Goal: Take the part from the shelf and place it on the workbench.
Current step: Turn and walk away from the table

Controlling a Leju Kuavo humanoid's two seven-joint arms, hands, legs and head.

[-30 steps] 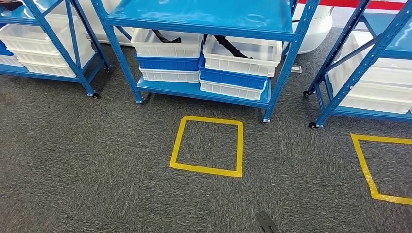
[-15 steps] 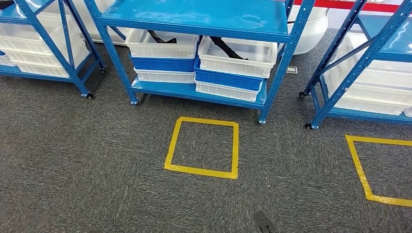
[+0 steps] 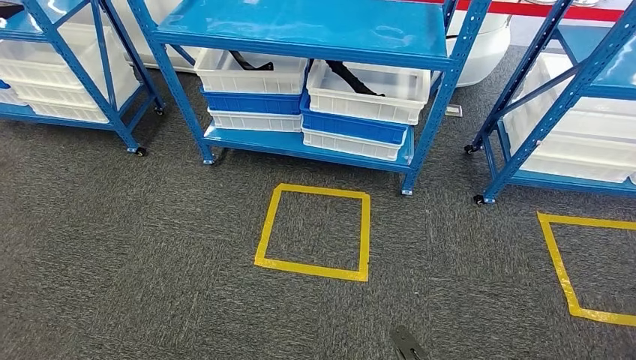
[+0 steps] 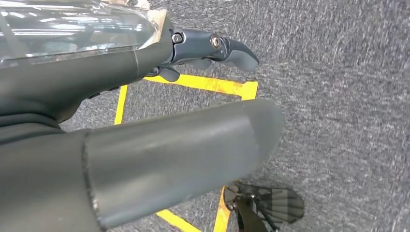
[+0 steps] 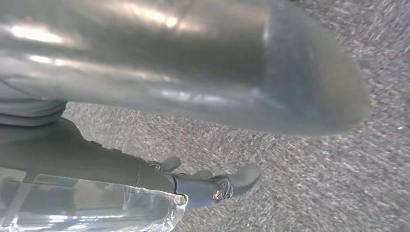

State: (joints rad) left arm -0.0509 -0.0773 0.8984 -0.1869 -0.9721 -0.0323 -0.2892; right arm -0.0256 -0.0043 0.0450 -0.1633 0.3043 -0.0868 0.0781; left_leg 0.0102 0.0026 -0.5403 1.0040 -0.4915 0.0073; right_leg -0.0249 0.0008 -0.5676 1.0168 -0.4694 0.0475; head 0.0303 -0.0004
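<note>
Blue shelf [image 3: 300, 30] across the upper centre of the head view, white bins [image 3: 367, 90] stacked on blue ones on its lower level, dark parts [image 3: 352, 77] lying in the top bins. Yellow tape square [image 3: 315, 232] on grey carpet [image 3: 135, 247] mid-frame, below the shelf. Left hand [image 4: 212, 48] and right hand [image 5: 217, 186] hanging over carpet, fingers extended and apart, holding nothing.

Parts: two dark, elongated pieces — one in the left white bin [image 3: 251, 71], one in the right white bin [image 3: 369, 88].
Left part [image 3: 251, 61]: lying low, mostly hidden.
Right part [image 3: 352, 76]: slanting across its bin.
Shelf [image 3: 300, 34]: blue — bins on its bottom tier.
</note>
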